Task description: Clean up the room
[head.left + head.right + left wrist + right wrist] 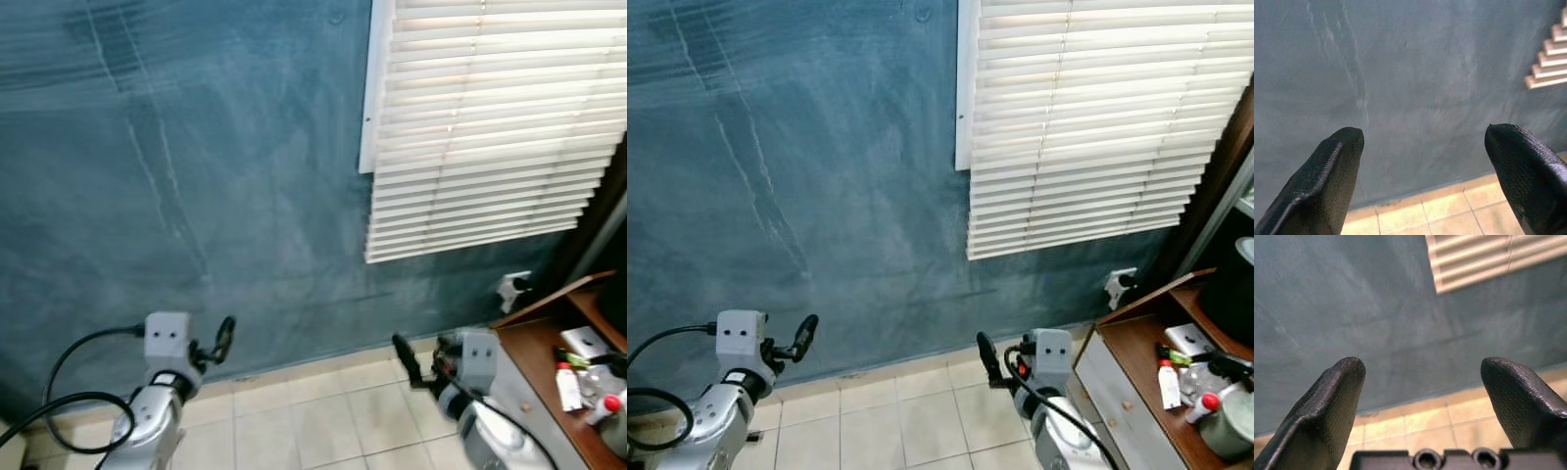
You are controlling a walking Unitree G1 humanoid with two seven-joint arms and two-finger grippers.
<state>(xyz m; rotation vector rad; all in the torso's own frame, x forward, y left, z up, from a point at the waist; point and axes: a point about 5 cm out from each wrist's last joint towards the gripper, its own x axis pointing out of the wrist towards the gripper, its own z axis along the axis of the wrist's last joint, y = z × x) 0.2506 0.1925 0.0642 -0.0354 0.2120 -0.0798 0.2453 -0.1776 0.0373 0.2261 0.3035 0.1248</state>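
We face the blue wall [196, 176]. Left gripper [1420, 171] and right gripper [1420, 401] jaws spread, empty; cluttered worktop [1136, 352] sits beside right gripper, apart from it.

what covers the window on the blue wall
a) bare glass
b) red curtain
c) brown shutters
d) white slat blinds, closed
d, white blinds with level slats hang shut over the window, beside the blue wall.
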